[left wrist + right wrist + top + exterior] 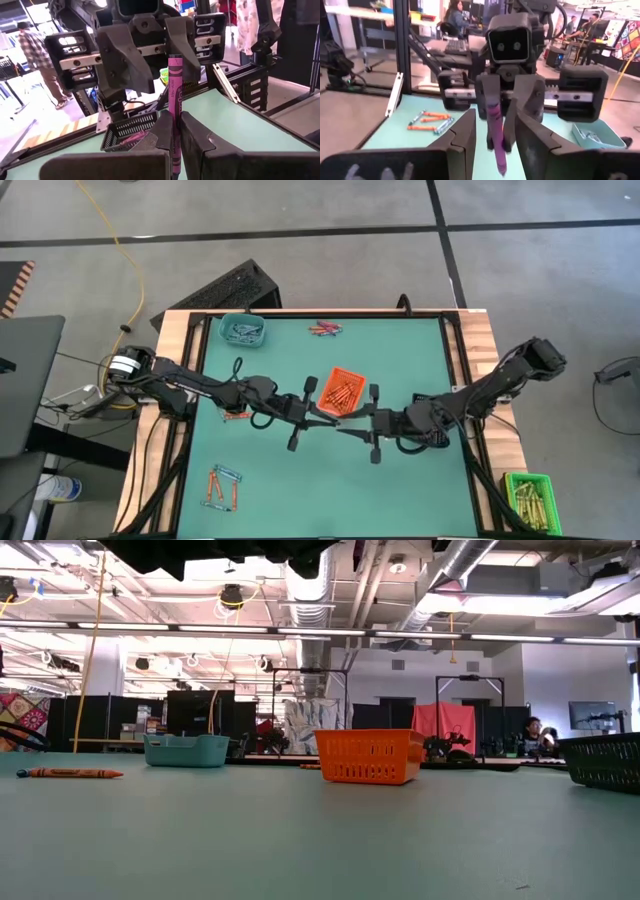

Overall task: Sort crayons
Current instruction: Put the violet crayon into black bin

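Green matting covers the table point(400, 480), and above its middle, just in front of the orange tray point(343, 389), a purple crayon point(175, 95) is held in the air between the two arms. It stands pinched between the fingers point(195, 137) of the left gripper point(325, 418), which are pressed together on its lower part. Facing it from the other side, the right gripper point(352, 430) has its fingers point(467, 137) spread on either side of the same crayon without closing on it. Orange crayons point(345, 392) fill the orange tray. Left of that tray, one orange crayon point(236, 414) lies on the mat under the left arm. Farther left and toward the front edge, a loose group of orange and blue-grey crayons point(222, 487) lies scattered. Behind the orange tray and to its left, a teal tray point(242, 331) holds blue-grey crayons point(243, 333). Straight behind the orange tray, near the back edge, a few pink and purple crayons point(325, 329) lie together. Far to the right of the orange tray, off the mat at the front corner, a green tray point(530, 498) holds yellow-olive sticks point(528, 502). People stand in the room beyond the table
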Action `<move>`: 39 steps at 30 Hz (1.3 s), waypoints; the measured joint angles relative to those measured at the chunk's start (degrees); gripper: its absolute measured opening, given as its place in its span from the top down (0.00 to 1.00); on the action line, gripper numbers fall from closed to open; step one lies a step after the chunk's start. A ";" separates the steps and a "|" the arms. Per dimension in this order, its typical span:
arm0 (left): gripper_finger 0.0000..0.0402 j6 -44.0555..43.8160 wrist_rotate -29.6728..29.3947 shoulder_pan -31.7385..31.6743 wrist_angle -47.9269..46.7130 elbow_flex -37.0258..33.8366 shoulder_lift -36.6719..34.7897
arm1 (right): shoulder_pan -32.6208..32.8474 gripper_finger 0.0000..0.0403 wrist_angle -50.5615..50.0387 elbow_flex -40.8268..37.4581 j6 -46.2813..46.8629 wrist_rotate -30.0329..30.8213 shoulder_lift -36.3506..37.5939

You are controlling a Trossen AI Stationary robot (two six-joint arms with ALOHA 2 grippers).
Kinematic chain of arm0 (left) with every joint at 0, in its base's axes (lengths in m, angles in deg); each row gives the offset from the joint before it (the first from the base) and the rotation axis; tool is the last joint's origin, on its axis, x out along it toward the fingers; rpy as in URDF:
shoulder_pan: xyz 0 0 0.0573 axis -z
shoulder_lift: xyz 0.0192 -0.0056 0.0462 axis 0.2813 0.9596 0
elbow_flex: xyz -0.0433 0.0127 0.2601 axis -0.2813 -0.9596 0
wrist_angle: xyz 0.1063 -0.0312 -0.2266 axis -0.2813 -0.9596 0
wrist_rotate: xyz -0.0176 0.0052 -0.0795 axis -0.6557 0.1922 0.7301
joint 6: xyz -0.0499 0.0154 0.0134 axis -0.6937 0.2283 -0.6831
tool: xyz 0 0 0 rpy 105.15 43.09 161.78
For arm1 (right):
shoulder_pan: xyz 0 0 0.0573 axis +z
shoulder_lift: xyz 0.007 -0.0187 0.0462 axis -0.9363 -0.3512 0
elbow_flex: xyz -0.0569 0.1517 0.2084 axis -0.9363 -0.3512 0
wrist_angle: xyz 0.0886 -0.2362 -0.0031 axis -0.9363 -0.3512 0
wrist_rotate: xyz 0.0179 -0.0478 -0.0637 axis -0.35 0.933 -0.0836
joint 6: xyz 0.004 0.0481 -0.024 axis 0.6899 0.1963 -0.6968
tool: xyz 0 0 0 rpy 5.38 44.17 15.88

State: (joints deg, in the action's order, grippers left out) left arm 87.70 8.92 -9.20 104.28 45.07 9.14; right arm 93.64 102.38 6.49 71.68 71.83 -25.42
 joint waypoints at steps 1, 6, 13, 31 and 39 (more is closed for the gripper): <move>1.00 0.21 0.00 0.00 0.10 0.00 0.00 | -0.11 0.67 1.29 0.00 -0.01 -0.51 -0.50; 1.00 0.27 0.22 0.00 0.85 0.00 -0.02 | -1.01 0.69 4.77 0.88 -1.88 -1.80 -4.32; 1.00 0.65 0.17 0.46 -0.22 -0.04 -0.02 | -1.42 0.80 4.89 3.77 -5.07 -2.31 -7.98; 1.00 3.82 -0.07 1.55 -0.22 0.02 -0.02 | 1.06 0.91 -3.78 3.82 -4.59 -0.64 -4.22; 1.00 3.69 -1.28 1.53 -1.51 0.02 -0.02 | 1.10 0.98 -5.09 3.78 -4.28 0.94 -4.21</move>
State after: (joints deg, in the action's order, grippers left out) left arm 91.39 7.64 -7.67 102.77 45.09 9.12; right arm 94.74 97.29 10.27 67.40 72.77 -29.63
